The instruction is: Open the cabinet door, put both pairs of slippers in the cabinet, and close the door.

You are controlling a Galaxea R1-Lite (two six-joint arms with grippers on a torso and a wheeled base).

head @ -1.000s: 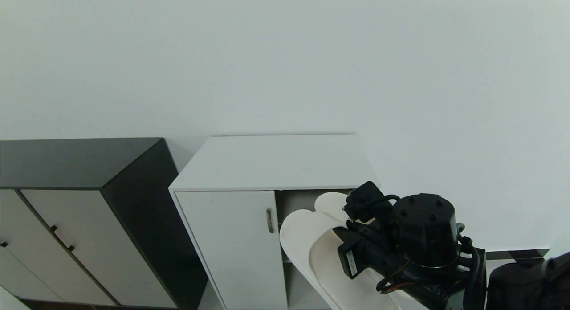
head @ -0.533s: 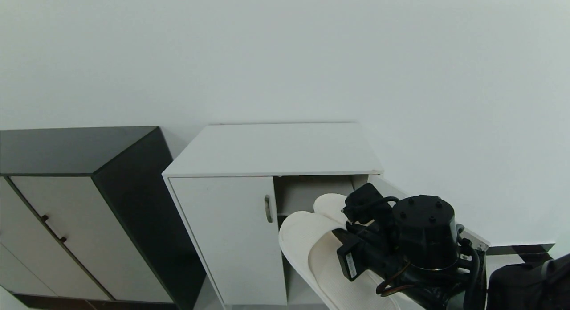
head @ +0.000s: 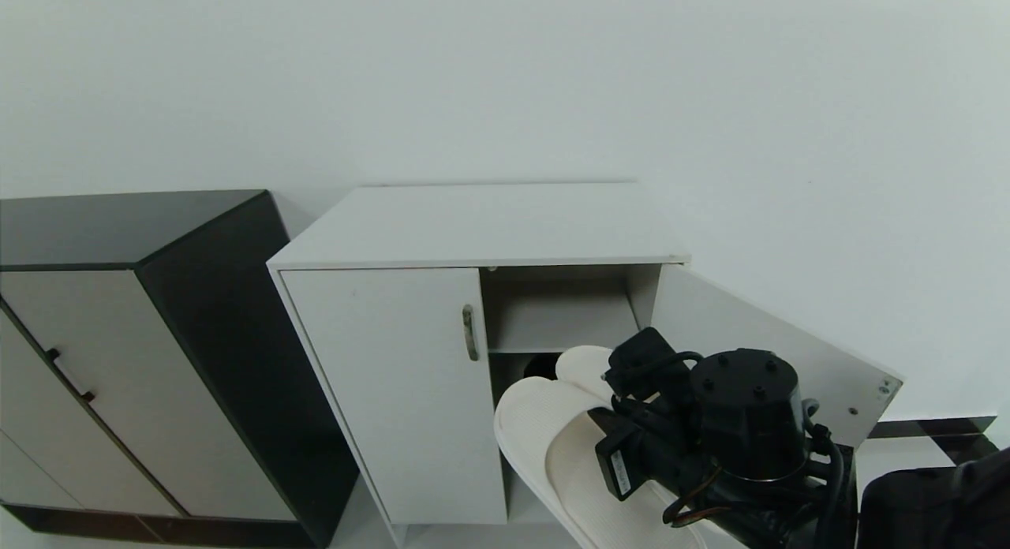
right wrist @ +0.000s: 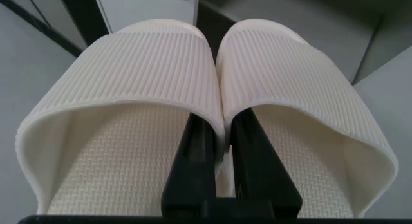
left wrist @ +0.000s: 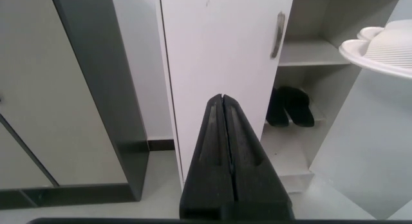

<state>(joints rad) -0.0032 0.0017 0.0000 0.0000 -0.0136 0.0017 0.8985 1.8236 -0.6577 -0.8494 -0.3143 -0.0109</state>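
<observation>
The white cabinet (head: 473, 225) has its left door (head: 394, 375) closed and its right door (head: 757, 336) swung open, showing an upper shelf (head: 560, 328). A pair of black slippers (left wrist: 290, 107) lies on the lower level inside. My right gripper (right wrist: 222, 130) is shut on a pair of white ribbed slippers (head: 544, 431), held side by side in the air just in front of the open compartment, toes toward it. The left gripper (left wrist: 222, 98) is shut with nothing in it, low down, facing the closed door.
A black cabinet (head: 213, 320) with pale door fronts stands just left of the white one, a narrow gap between them. The metal handle (head: 469, 333) sits on the closed door's right edge. A plain white wall runs behind.
The head camera has moved: the cabinet now sits higher in the picture, and its open right door and inside shelf have come into view. The white slippers stay in my right gripper.
</observation>
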